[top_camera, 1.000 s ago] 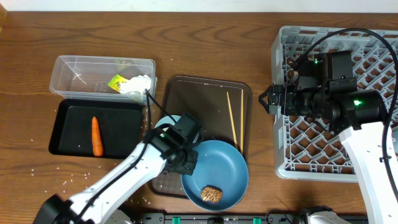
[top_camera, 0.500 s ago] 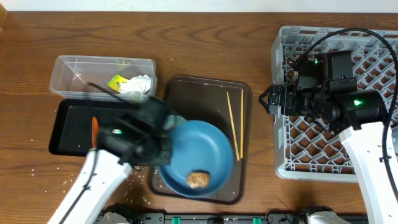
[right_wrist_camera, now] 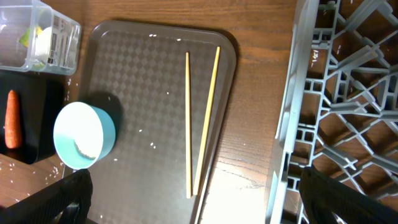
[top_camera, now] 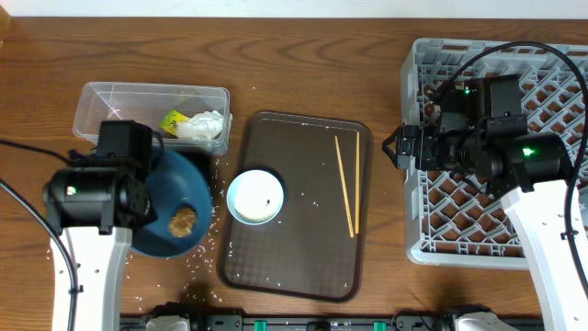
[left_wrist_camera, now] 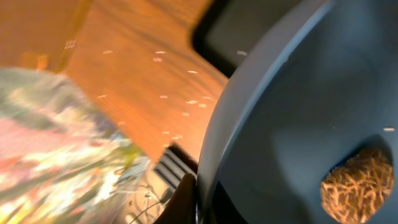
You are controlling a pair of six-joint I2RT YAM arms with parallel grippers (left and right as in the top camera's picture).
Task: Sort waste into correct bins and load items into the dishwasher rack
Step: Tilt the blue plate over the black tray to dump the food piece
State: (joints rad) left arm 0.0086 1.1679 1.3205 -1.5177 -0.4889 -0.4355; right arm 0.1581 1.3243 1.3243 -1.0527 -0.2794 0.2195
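My left gripper [top_camera: 140, 204] is shut on the rim of the large blue dish [top_camera: 175, 198], which tilts over the black tray [top_camera: 83, 170]. The brown lumpy food piece [top_camera: 183, 219] lies low in the dish. In the left wrist view the fingers [left_wrist_camera: 186, 198] pinch the dish [left_wrist_camera: 292, 124] edge beside the food piece [left_wrist_camera: 354, 183]. The clear tub [top_camera: 110, 101] holds the wrapper [top_camera: 172, 120] and tissue [top_camera: 204, 126]. The carrot [right_wrist_camera: 12, 118] lies in the black tray. My right gripper [top_camera: 393, 147] hangs open at the dishwasher rack [top_camera: 501, 83] edge, holding nothing.
The brown serving tray [top_camera: 303, 248] carries a light-blue cup [top_camera: 254, 196] and two chopsticks [top_camera: 346, 179]. Rice grains [top_camera: 207, 248] are scattered on the table and the tray. The rack fills the right side.
My left arm has swung the blue dish with the food piece leftward, off the serving tray to above the black tray, uncovering the light-blue cup. The right arm has not moved.
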